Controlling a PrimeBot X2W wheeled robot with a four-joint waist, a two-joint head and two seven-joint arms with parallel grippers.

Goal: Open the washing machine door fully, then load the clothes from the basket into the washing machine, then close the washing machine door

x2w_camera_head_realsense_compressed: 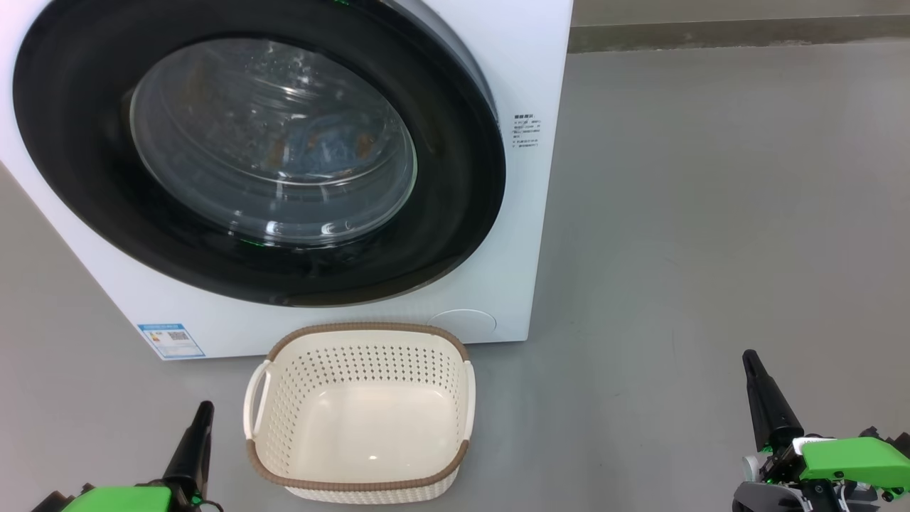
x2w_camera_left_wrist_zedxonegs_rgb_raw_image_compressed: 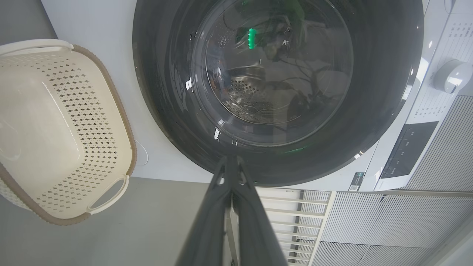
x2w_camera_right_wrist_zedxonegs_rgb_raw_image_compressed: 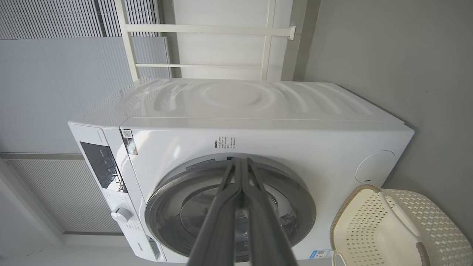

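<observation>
The white washing machine (x2w_camera_head_realsense_compressed: 530, 213) stands in front of me with its glossy black door (x2w_camera_head_realsense_compressed: 455, 213) shut against the front. Through the glass window I see light blue clothes (x2w_camera_head_realsense_compressed: 323, 149) with orange print lying in the drum. The cream basket (x2w_camera_head_realsense_compressed: 370, 331) with a brown rim sits on the floor just below the door, with nothing in it. My left gripper (x2w_camera_head_realsense_compressed: 205, 407) is shut at the lower left, left of the basket. My right gripper (x2w_camera_head_realsense_compressed: 748, 355) is shut at the lower right, well away from the basket. The left wrist view shows the left gripper (x2w_camera_left_wrist_zedxonegs_rgb_raw_image_compressed: 231, 159) pointing at the door (x2w_camera_left_wrist_zedxonegs_rgb_raw_image_compressed: 369, 111).
Bare grey floor (x2w_camera_head_realsense_compressed: 711, 213) spreads to the right of the machine. A white railing (x2w_camera_right_wrist_zedxonegs_rgb_raw_image_compressed: 199, 29) and a ribbed wall (x2w_camera_right_wrist_zedxonegs_rgb_raw_image_compressed: 55, 74) stand behind it. The control panel (x2w_camera_left_wrist_zedxonegs_rgb_raw_image_compressed: 406, 147) and a round knob (x2w_camera_left_wrist_zedxonegs_rgb_raw_image_compressed: 449, 75) sit above the door.
</observation>
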